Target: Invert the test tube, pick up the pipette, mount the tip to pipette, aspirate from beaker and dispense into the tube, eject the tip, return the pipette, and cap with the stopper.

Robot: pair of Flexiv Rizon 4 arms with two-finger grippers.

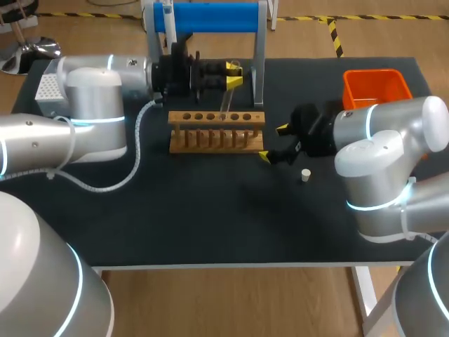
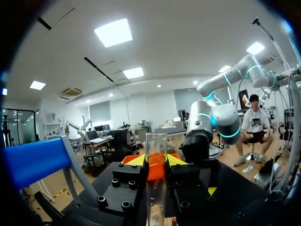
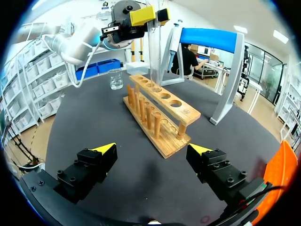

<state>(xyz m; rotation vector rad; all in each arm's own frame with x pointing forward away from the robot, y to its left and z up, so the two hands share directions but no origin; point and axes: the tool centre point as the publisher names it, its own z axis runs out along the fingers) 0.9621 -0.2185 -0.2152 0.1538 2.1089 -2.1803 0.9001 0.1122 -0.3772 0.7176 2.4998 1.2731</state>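
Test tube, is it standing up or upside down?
Standing up. The left gripper holds the test tube with its open mouth on top and its lower end at the wooden rack.

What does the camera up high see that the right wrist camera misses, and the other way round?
Only the head view shows the small white stopper whole. Only the right wrist view shows the glass beaker past the wooden rack. Both show that rack and the left tool shut on the test tube.
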